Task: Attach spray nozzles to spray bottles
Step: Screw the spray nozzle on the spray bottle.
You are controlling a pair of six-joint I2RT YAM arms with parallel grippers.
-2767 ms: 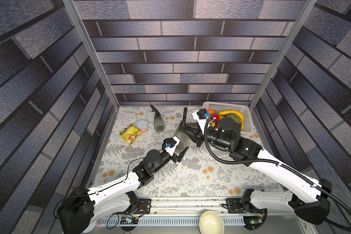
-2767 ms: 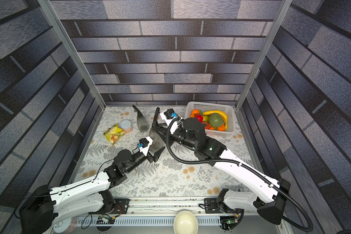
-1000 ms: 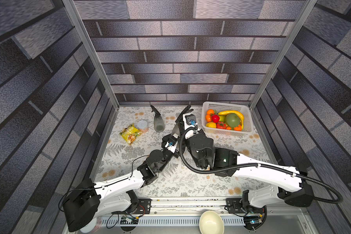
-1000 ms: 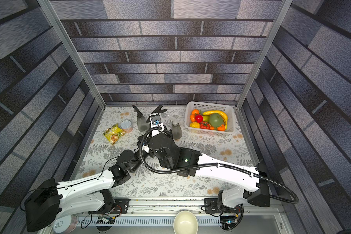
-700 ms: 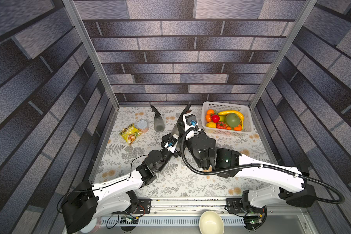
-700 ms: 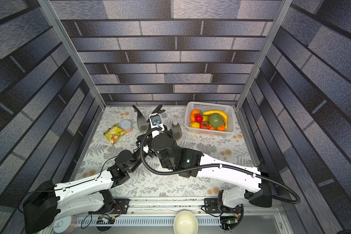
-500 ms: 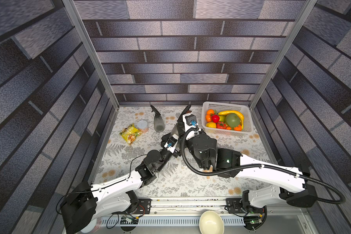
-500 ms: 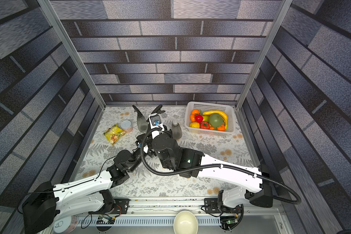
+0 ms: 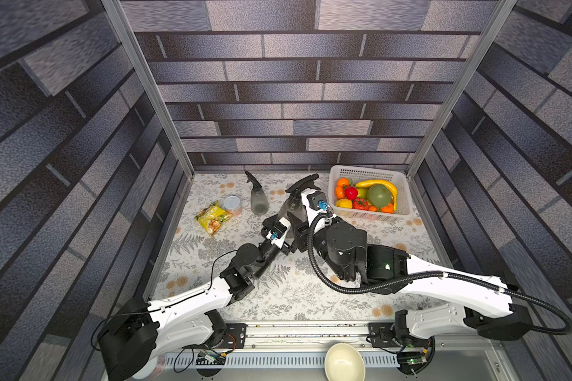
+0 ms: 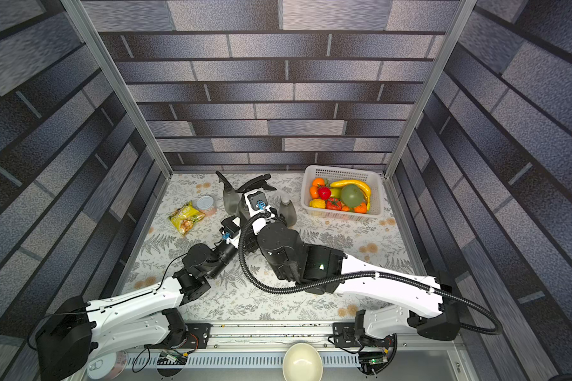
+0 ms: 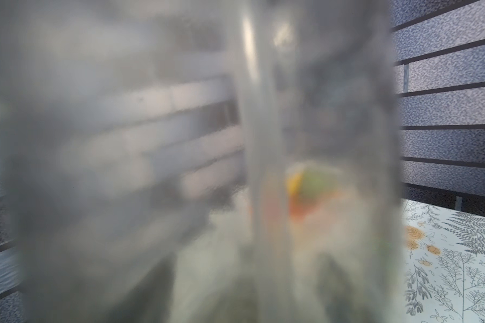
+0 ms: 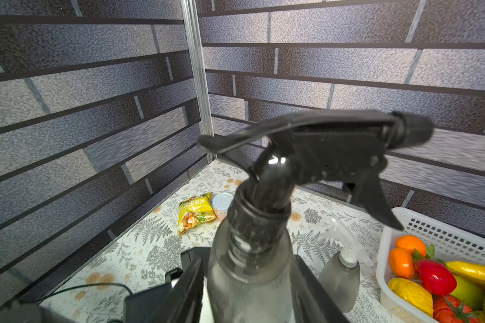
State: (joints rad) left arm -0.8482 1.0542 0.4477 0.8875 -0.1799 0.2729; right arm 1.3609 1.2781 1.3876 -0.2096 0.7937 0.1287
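Bottle (image 12: 249,288), black nozzle (image 12: 314,151) on, between spread right end effector (image 12: 248,261) jaws; left end effector (image 9: 286,231) grip: cannot tell.

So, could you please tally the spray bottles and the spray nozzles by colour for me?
Grey spray bottles: 3
Black spray nozzles: 2
Translucent white spray nozzle: 1
Total: 6

I record three smoky grey bottles. Middle bottle (image 12: 249,268): black nozzle (image 12: 319,148) seated on its neck. Rear bottle (image 9: 259,203): upright, rear nozzle (image 9: 251,177) black, fitted. Third bottle (image 12: 340,276): upright, translucent white nozzle (image 12: 347,255) fitted.
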